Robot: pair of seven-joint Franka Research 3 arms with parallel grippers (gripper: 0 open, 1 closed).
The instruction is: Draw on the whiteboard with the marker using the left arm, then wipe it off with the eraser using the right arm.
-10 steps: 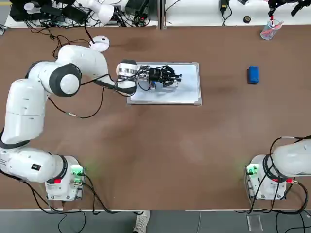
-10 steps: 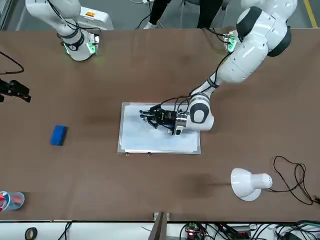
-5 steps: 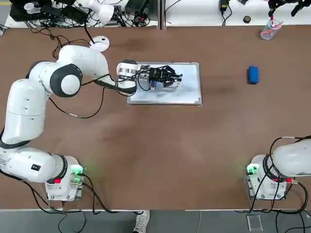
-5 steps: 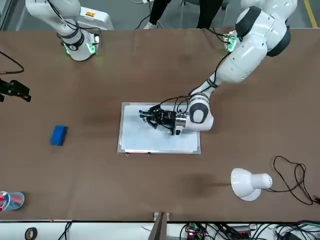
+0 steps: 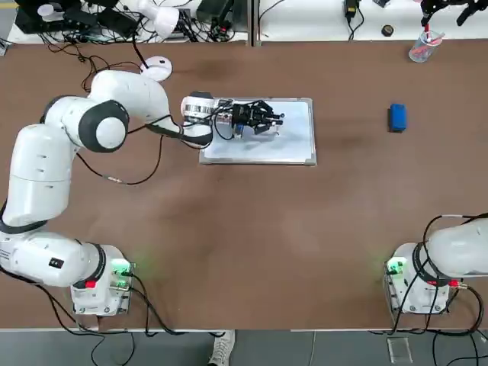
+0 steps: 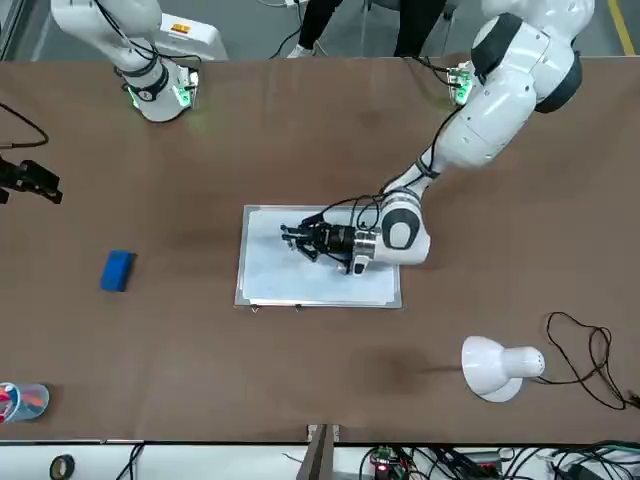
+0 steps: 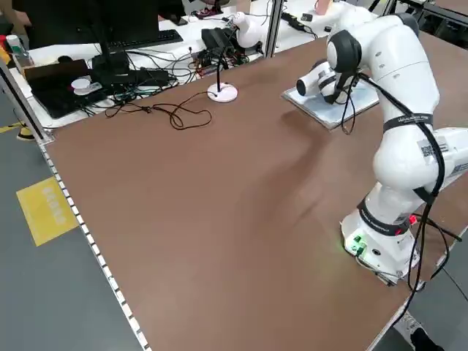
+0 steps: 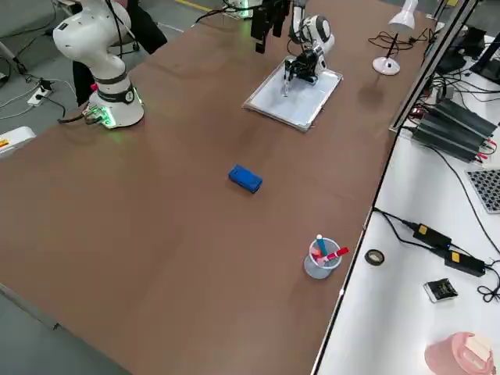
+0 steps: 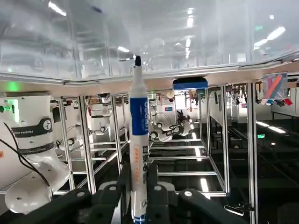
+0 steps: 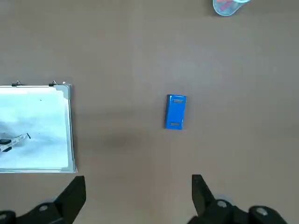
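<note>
gripping one marker [image 9: 139, 121] over one whiteboard [image 5: 300, 145], one left gripper [image 9: 139, 193] works.

From across the table, I see the whiteboard [image 6: 320, 285] between the eraser [image 6: 116, 271] on its left and the lamp [image 6: 497, 368] at its right, nearer this side; pens [image 8: 330, 255] stand in the cup [image 8: 322, 264].

Much of the whiteboard [image 5: 293, 145] beneath the left hand [image 5: 271, 118] is hidden in the top view; beyond the right hand [image 10: 138, 198], the plastic cup [image 10: 225, 5] is cut off.
</note>
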